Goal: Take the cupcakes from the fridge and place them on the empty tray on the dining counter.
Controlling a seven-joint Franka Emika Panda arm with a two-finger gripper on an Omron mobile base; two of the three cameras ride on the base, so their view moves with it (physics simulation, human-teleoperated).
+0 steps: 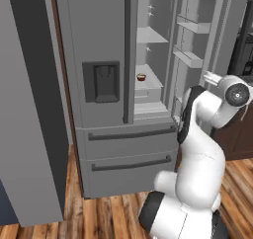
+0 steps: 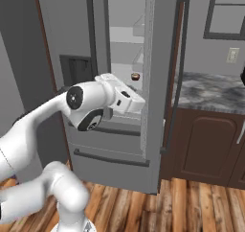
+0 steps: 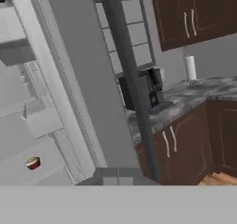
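A: Where's the cupcake (image 1: 141, 77)?
B: Upright near the front edge of a pale shelf (image 1: 149, 80) inside the fridge (image 1: 99, 45), right door (image 1: 200, 35) swung wide; its topping is too small to read.
A: And the claw (image 2: 139, 99)?
B: Pressed together, empty, apart from the cupcake, just outside the opening; its tips are hard to see.

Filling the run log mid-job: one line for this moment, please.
stage: at fridge | right door: open | cupcake: one on shelf, untouched | gripper: shut, empty, outside fridge | tray: not reached
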